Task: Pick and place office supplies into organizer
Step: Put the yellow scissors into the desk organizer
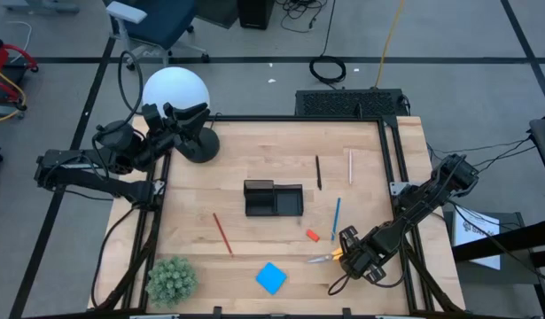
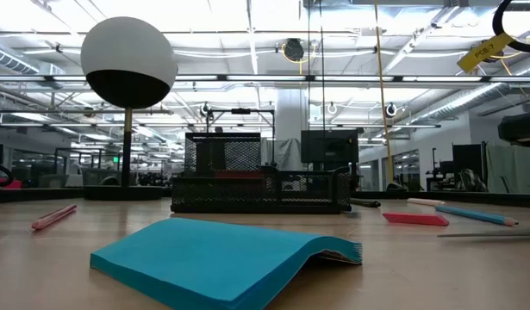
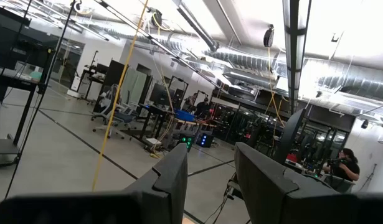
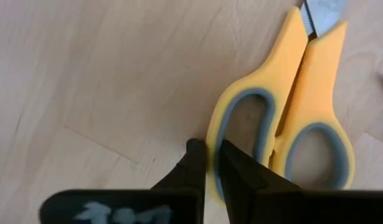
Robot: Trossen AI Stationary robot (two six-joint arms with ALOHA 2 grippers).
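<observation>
The yellow-handled scissors (image 4: 284, 118) lie flat on the worktop (image 1: 254, 151) near its right front corner, blades toward the blue pad; the right tool (image 4: 211, 163) has pinched one handle loop's rim, apparently for lifting; the left tool (image 3: 210, 177), fingers parted and empty, waits raised beside the lamp (image 1: 175, 93).

Wooden table (image 1: 254, 151) carries organizer (image 1: 273, 198), scissors (image 1: 325, 258), pad (image 1: 271, 277).

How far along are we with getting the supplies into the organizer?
Nothing is visibly in the organizer yet. The right end effector is shut on the scissors handle loop, still on the table. Left: red pencil, blue pad, eraser, blue, black and pale pens. The left end effector waits, raised beside the lamp.
</observation>
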